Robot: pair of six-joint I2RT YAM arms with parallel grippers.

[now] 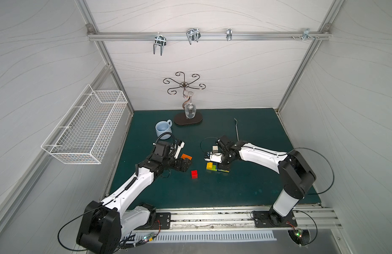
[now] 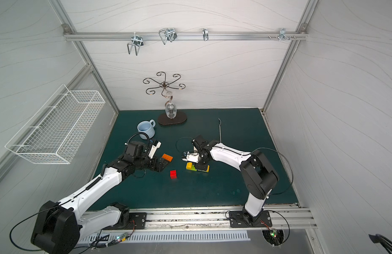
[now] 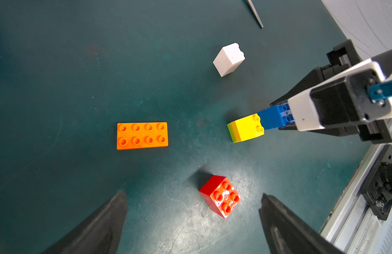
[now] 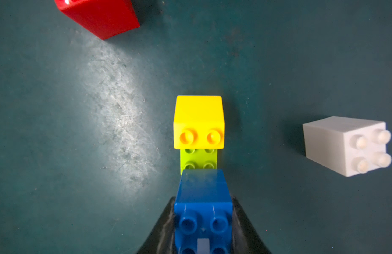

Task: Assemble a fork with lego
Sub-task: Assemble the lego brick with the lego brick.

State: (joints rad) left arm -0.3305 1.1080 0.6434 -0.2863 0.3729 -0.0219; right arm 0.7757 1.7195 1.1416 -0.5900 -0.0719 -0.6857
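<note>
The lego fork stands as joined bricks on the green mat: a yellow brick (image 4: 198,122) sits on a lime green brick (image 4: 198,159), seen in both top views (image 1: 210,166) (image 2: 190,166). My right gripper (image 4: 202,199) is shut on a blue brick (image 3: 275,116), held over the lime green one to the right of the yellow; I cannot tell if it is seated. An orange brick (image 3: 142,135), a red brick (image 3: 220,196) and a white brick (image 3: 229,59) lie loose. My left gripper (image 3: 193,194) hangs open above the mat beside the red brick, holding nothing.
A pale blue mug (image 1: 163,129) stands at the back left of the mat. A glass on a dark stand (image 1: 188,119) is at the back middle. A thin metal fork (image 1: 236,129) lies behind the right arm. A white wire basket (image 1: 85,127) hangs on the left wall.
</note>
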